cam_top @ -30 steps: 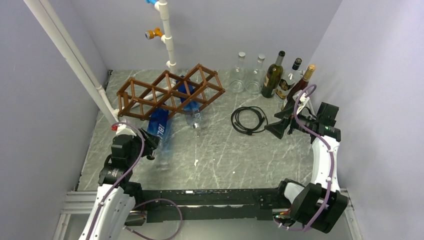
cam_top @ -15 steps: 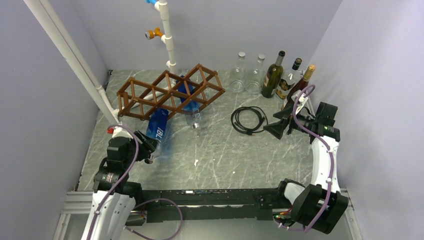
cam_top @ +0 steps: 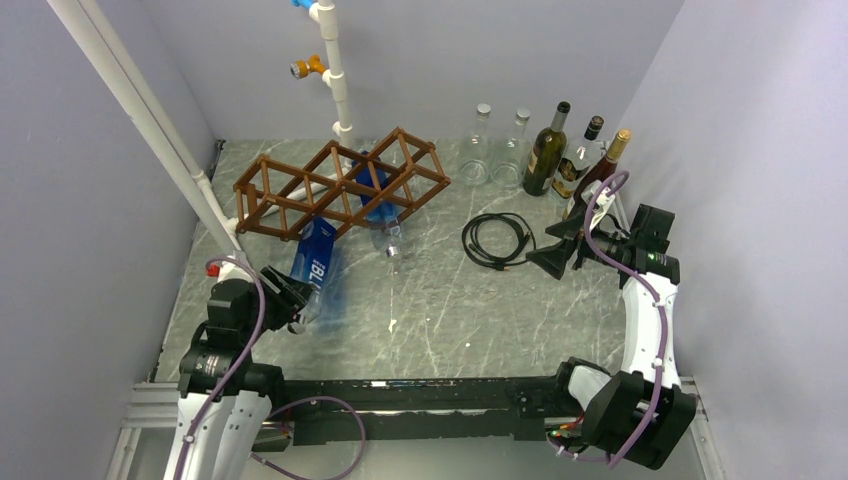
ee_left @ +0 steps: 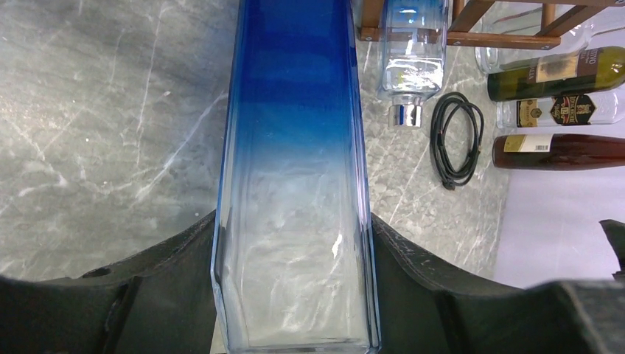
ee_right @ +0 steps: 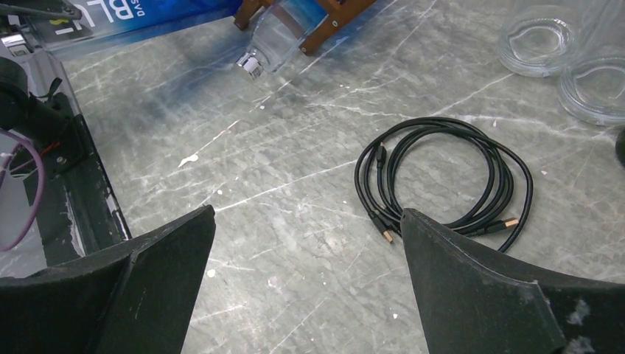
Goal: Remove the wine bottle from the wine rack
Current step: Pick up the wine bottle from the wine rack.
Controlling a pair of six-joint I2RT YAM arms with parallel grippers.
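The wine bottle (cam_top: 316, 262) is a tall square one, blue fading to clear glass, lying slanted over the table in front of the brown lattice wine rack (cam_top: 340, 185). My left gripper (cam_top: 297, 300) is shut on its clear neck end; in the left wrist view the bottle (ee_left: 295, 147) fills the gap between both fingers (ee_left: 184, 280). Its far end reaches the rack's front edge. My right gripper (cam_top: 552, 262) hangs open over bare table (ee_right: 308, 221), holding nothing.
A second clear bottle (cam_top: 385, 225) sticks out of the rack, cap toward me. A coiled black cable (cam_top: 497, 240) lies by the right gripper. Empty glass bottles (cam_top: 480, 150) and dark wine bottles (cam_top: 546, 150) stand at the back right. A white pipe (cam_top: 335, 70) rises behind the rack.
My left arm has drawn back toward the near left, carrying the blue bottle with it. The right arm has not moved.
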